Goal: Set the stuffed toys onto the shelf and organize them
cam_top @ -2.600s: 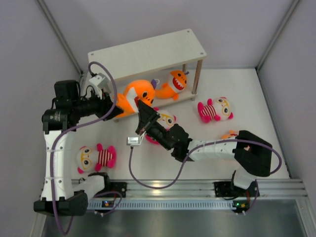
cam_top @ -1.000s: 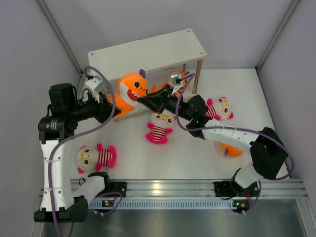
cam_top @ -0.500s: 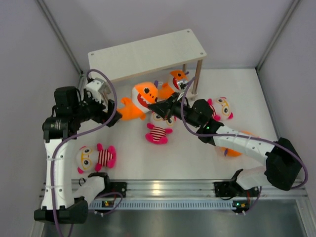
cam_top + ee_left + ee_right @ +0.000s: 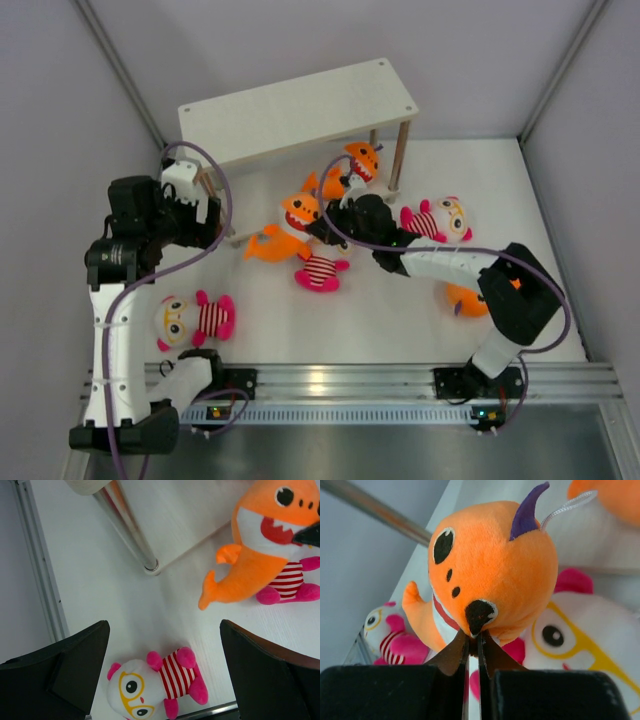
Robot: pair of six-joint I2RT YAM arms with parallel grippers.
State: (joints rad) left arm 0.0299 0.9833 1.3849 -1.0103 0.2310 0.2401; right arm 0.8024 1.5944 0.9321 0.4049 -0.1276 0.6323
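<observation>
The shelf (image 4: 300, 105) stands at the back. An orange shark (image 4: 290, 225) hangs in the air over a striped doll (image 4: 320, 268) in front of it. My right gripper (image 4: 320, 228) is shut, pinching this shark (image 4: 490, 580) by the fabric at its eye, jaw tips (image 4: 473, 640) pressed together. The doll (image 4: 585, 640) lies below. My left gripper (image 4: 205, 215) hangs open to the shark's left, apart from it. In the left wrist view, another doll (image 4: 155, 687) lies on the table far below the wide-open left gripper (image 4: 165, 675). A second shark (image 4: 355, 165) sits on the lower board.
A third doll (image 4: 440, 220) lies right of the shelf. An orange toy (image 4: 465, 298) is partly hidden under the right arm. The doll (image 4: 195, 318) near the left base lies on its back. A metal shelf post (image 4: 132, 537) stands close to the left gripper.
The left gripper opened and let go of the shark, then drew back left. The right gripper shut on the shark's head and took it from the left gripper, then lowered it over the doll.
</observation>
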